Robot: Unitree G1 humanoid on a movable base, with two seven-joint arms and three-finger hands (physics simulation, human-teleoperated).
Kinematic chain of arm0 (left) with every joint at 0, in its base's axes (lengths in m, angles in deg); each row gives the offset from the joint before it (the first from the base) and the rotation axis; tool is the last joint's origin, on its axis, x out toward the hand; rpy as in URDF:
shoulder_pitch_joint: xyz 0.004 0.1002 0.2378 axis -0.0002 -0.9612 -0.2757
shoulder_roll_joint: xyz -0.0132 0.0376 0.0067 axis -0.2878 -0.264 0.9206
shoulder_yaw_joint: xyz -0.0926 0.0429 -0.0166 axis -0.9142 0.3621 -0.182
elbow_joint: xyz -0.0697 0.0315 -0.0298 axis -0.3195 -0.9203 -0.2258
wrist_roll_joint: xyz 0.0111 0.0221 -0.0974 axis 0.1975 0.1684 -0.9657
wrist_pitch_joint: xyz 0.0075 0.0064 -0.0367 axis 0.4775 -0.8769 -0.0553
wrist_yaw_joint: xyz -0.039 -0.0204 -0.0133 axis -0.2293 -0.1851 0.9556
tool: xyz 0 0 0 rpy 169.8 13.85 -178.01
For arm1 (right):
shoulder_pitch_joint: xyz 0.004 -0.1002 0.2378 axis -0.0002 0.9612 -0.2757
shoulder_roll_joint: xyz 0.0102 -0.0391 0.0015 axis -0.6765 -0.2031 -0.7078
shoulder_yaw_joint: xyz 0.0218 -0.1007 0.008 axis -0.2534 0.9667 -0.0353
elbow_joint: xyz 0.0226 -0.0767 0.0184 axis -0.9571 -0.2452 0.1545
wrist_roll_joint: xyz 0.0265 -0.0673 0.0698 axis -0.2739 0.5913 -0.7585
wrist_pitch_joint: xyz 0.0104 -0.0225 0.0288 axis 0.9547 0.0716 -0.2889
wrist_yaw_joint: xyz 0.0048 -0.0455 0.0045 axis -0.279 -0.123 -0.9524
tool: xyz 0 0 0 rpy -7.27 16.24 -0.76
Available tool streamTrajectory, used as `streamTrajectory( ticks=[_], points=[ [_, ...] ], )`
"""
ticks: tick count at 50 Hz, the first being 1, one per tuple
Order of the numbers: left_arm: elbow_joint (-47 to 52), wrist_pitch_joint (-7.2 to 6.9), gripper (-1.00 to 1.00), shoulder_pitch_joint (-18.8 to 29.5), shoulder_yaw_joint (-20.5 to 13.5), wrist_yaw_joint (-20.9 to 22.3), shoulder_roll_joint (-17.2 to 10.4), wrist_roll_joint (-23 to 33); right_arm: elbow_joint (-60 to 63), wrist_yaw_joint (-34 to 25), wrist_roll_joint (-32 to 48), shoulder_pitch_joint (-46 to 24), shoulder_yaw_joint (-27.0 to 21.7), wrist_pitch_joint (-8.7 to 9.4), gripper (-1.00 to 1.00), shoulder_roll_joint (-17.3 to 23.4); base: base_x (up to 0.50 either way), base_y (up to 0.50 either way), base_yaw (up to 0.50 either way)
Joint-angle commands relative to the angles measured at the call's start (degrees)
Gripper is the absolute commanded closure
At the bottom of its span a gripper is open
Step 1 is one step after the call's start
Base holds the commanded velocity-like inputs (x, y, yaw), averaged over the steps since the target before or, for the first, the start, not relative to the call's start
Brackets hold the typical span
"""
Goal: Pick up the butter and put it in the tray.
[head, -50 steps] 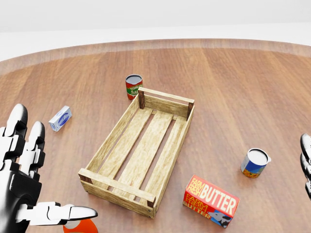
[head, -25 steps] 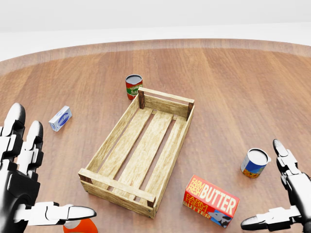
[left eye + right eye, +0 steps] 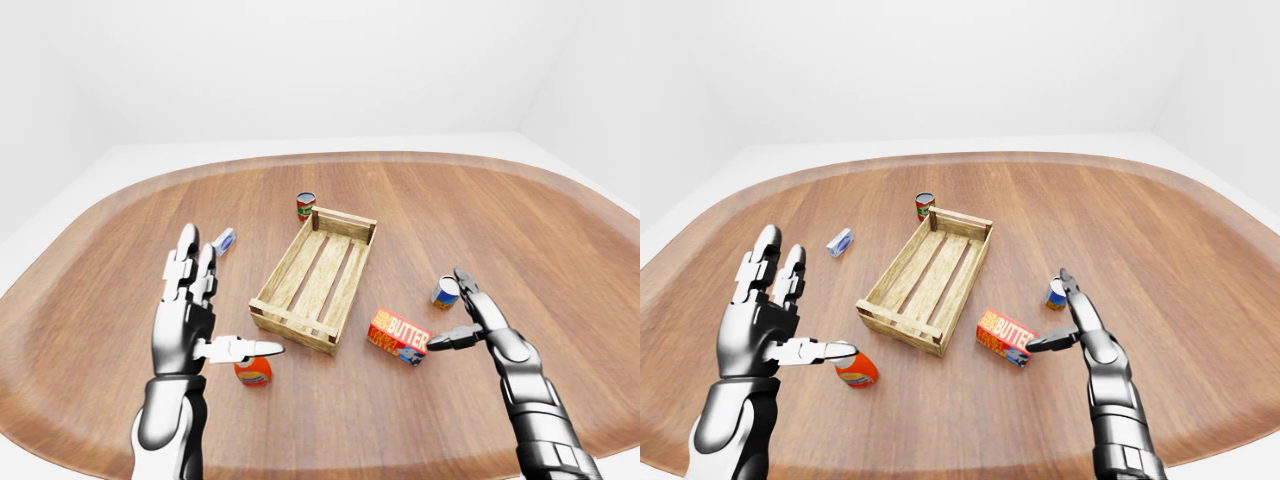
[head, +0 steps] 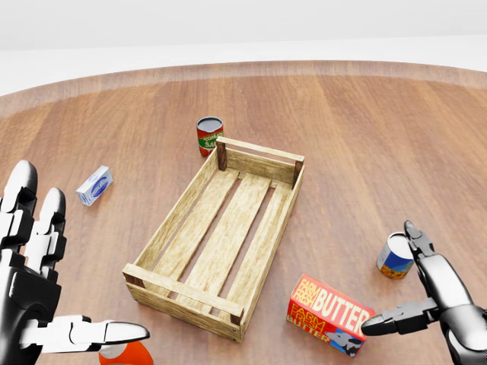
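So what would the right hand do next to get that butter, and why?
Probably slide a little further left and close on the butter box. The right hand is open just beside the box's right end, thumb tip close to it, nothing held yet. The wooden tray sits empty to the box's left.

A simulated test room, not a lived-in home: blank white walls (image 3: 300,70) and floor surround one rounded wooden tabletop (image 3: 560,250), with a few groceries and a slatted wooden tray (image 3: 318,277) scattered beyond the robot hand (image 3: 470,322).
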Motion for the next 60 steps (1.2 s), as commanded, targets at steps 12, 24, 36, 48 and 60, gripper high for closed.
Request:
streamTrajectory(
  ticks=[12, 24, 36, 48, 60],
  points=[
    [-0.1, 0.0, -1.0, 0.3, -0.5, 0.1, 0.0, -0.3, -14.2, 2.7, -0.5, -5.1, 4.0, 0.0, -1.0, 1.3, 0.0, 0.0, 0.0],
    [-0.4, 0.0, -1.0, 0.4, -0.4, -0.1, -0.1, -0.2, -19.4, 3.7, -0.2, -6.9, 5.5, 0.0, -1.0, 1.1, 0.0, 0.0, 0.0],
    [-1.0, 0.0, -1.0, 0.8, -0.6, -0.2, -0.1, -0.3, -20.9, 4.1, 1.3, -8.0, 6.9, 0.0, -1.0, 0.3, 0.0, 0.0, 0.0],
    [-0.9, 0.0, -1.0, 0.9, -1.0, -0.1, -0.2, -0.6, -23.8, 4.6, 2.5, -9.0, 7.9, 0.0, -1.0, -0.7, 0.0, 0.0, 0.0],
    [-1.0, 0.0, -1.0, 1.1, -1.4, -0.1, -0.3, -0.8, -27.0, 4.4, 2.2, -9.5, 8.3, 0.0, -1.0, -0.8, 0.0, 0.0, 0.0]
  ],
)
